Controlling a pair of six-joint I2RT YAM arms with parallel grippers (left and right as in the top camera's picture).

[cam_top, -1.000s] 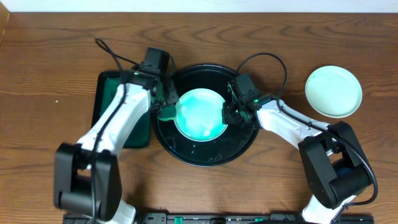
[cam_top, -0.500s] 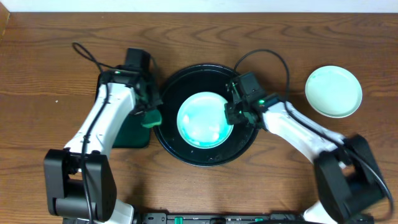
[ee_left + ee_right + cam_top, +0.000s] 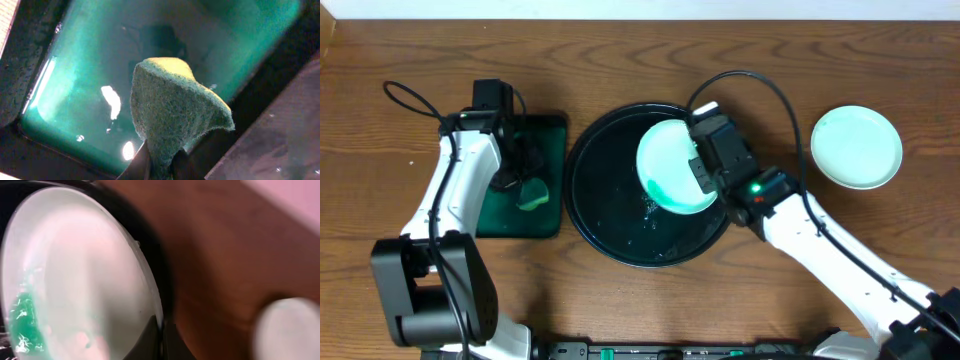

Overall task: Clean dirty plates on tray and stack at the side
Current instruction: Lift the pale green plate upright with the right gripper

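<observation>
pale-mint plate [image 3: 668,165], green smear near its lower edge, tilted over the round black tray [image 3: 585,215], its rim pinched in the right gripper [image 3: 696,172]. second plate [image 3: 856,147] lies on the wooden table [image 3: 640,60] well to the right. left gripper [image 3: 523,180] pinches a green sponge [image 3: 533,195] over the rectangular green tray [image 3: 548,140]
</observation>
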